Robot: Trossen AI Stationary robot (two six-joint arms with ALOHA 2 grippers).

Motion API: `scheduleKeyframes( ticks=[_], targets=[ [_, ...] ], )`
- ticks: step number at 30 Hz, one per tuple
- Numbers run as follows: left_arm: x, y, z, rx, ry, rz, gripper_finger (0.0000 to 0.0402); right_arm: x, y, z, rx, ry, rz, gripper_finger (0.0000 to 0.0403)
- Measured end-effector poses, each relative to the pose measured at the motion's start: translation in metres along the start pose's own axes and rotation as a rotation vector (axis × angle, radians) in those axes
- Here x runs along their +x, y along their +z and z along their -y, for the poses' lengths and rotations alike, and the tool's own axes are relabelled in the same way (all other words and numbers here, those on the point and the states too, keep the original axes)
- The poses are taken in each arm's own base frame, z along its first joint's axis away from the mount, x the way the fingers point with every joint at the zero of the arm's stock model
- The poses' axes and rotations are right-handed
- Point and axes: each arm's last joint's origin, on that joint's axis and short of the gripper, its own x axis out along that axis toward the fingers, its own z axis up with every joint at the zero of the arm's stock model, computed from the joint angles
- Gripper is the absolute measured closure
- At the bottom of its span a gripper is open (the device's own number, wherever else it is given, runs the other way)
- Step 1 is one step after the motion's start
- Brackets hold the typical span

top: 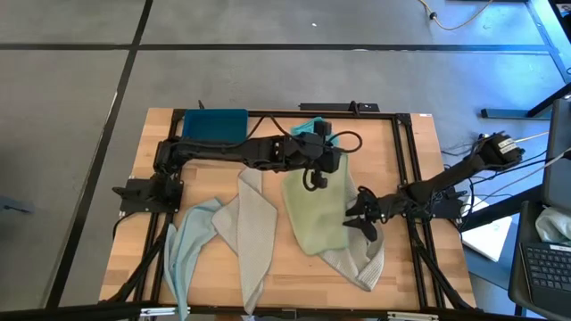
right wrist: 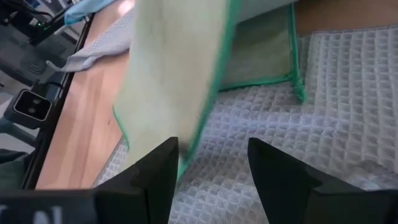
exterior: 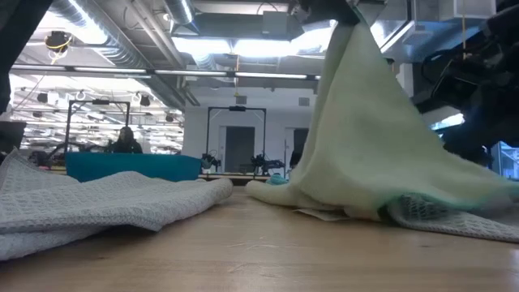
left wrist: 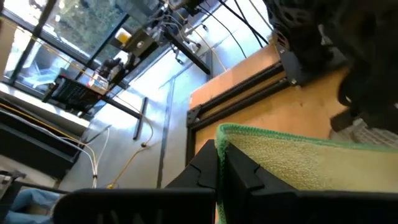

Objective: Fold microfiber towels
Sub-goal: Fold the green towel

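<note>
Lifting: left gripper (top: pixel 323 175), frame centre, pinches pale green towel (top: pixel 314 214)
Waiting: right gripper (top: pixel 359 220) spread, beside grey towel (top: pixel 361 263)

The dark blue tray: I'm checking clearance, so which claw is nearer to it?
Left. The left claw holds the pale green towel up well to the right of the tray; the right claw is farther, over a grey towel.

A pale green microfiber towel (top: pixel 314 207) edged in brighter green, a light grey waffle-weave towel (right wrist: pixel 323 112), a second grey towel (top: pixel 254 227), a pale blue one (top: pixel 189 248), a teal tray (top: pixel 212 124), on a light wood table (top: pixel 285 276).
</note>
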Motion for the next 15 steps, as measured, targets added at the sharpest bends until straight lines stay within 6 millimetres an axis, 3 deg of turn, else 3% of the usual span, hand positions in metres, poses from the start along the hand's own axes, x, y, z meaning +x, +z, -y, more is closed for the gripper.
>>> scheduleKeyframes(
  ticks=[8,15],
  targets=[
    [-0.013,0.016,-0.017,-0.004,0.04,0.027,0.0402,0.008,-0.005,-0.007,-0.01,0.059,0.004,0.0206],
    [-0.015,0.017,-0.02,0.016,0.087,-0.005,0.0402,0.013,-0.009,-0.011,-0.019,0.089,-0.003,0.0208]
  ],
)
